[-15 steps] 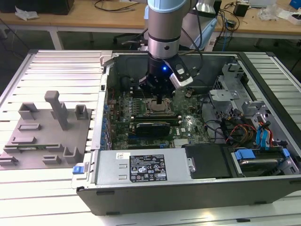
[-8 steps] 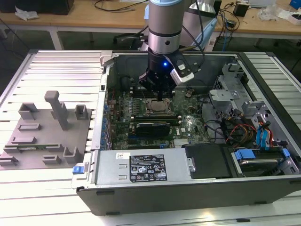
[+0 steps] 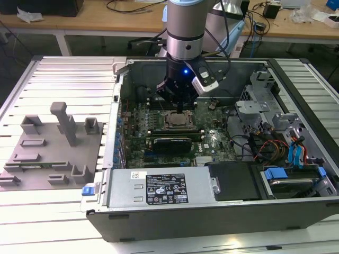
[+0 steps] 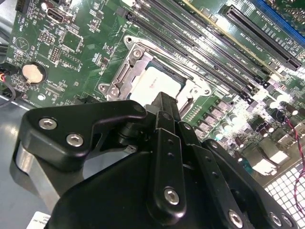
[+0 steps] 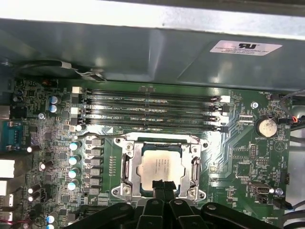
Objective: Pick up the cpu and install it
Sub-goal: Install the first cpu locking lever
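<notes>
At the exterior view's left, fixture plate (image 3: pixel 50 153): grey, with moulded blocks and an upright post, lying on the slatted bench well apart from the arm. I see no chip on it.
Next along, computer case (image 3: pixel 212 225): on its side with the panel off, and the arm reaches down into it.
Motherboard (image 3: pixel 212 143): green, flat on the case floor. The memory slots (image 5: pixel 150 107) run along two opposite sides of the socket.
Socket frame (image 5: pixel 128 167): bright metal, set around a square seat. I cannot tell whether it is latched.
Where the cpu is: the cpu (image 5: pixel 159 164) lies flat inside that frame with its silver top up, also clear in the second wrist view (image 4: pixel 155 81). It looks seated in the socket, not carried.
Gripper (image 5: pixel 162 185): it hangs straight above the socket in the exterior view (image 3: pixel 180 108).
Fingers (image 4: pixel 164 102): pressed together, with nothing seen between them.
Key relation: the chip is directly below the tips. I cannot tell whether they touch it. Being square, it has no long axis to favour.
At the exterior view's right, drive bay (image 3: pixel 275 145): cables and blue tabs, well away from the work.
</notes>
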